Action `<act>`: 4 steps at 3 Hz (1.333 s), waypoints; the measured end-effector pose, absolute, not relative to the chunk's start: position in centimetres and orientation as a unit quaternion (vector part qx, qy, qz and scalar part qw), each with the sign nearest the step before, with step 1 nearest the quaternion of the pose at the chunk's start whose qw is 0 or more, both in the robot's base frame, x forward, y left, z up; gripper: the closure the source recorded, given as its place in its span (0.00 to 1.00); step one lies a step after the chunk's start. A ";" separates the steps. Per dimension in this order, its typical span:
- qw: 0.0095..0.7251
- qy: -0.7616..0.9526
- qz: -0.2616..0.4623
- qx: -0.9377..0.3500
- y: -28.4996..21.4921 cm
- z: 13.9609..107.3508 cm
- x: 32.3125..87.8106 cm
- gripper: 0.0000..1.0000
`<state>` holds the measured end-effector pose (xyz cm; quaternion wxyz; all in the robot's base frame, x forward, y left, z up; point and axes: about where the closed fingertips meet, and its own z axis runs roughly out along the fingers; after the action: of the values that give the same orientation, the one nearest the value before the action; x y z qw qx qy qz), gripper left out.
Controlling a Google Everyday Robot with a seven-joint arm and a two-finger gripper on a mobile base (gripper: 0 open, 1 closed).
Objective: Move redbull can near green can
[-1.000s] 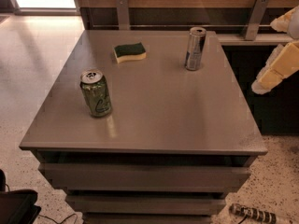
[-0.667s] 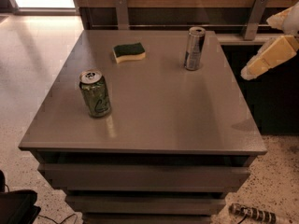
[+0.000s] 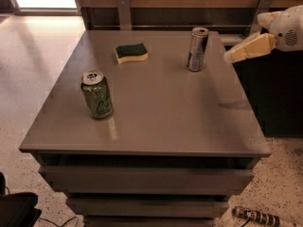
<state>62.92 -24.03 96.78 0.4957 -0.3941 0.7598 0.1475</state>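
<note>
Rightward, hand near redbull can — green can, pale swirl, well apart.

You've got a gray table w/ a flat, slightly shiny top and stacked tiers under its near edge. It stands on pale speckled floor. 3 things sit on top, all well apart. The green can is upright, near-left. The redbull can is upright, far side, right of center. The sponge, green over yellow, lies flat on the far side, left of center. The gripper hangs by the table's far-right edge, just right of the redbull can, not touching it.
</note>
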 end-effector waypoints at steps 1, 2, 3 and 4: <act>0.544 0.732 0.169 -0.374 -23.0 96.6 65.2 0.00; 0.575 0.709 0.184 -0.365 -21.8 96.4 66.8 0.00; 0.573 0.709 0.191 -0.364 -21.4 96.1 67.3 0.00; 0.578 0.703 0.214 -0.355 -21.0 95.0 70.1 0.00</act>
<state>70.14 -21.03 94.98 0.5783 -0.3552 0.7026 0.2140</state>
